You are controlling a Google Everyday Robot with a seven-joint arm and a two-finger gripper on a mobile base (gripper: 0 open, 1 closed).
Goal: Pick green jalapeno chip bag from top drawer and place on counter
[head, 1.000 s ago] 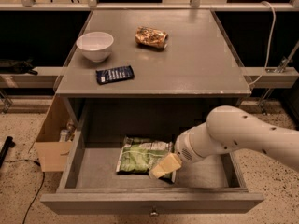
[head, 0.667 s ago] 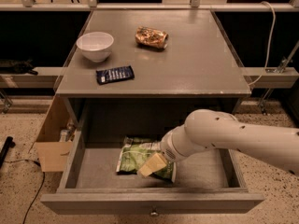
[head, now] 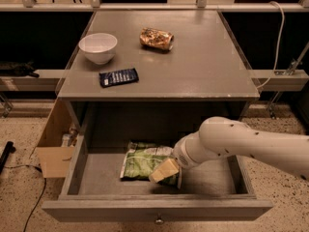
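**Soft bag in the drawer, arm reaching in**

The tabletop (head: pixel 203 57) stands above the open top drawer (head: pixel 96 180). The white arm (head: pixel 241 141) reaches in from the right, angled down and leftward. The green jalapeno chip bag (head: pixel 141 159) lies flat on the drawer floor. It is probably light, crinkly, slippery and easily crushed, so pinch a loose edge. The gripper (head: pixel 165 171) sits over its right end; I cannot tell how the jaws stand.

This looks like a robot test area in a lab or an office, because one grey cabinet (head: pixel 159 93) stands alone on a speckled floor (head: pixel 19 202) between metal rails (head: pixel 48 7), a cardboard box (head: pixel 53 153) and a white cable (head: pixel 278 37), with the gripper (head: pixel 164 170) low inside its open drawer (head: pixel 120 210).
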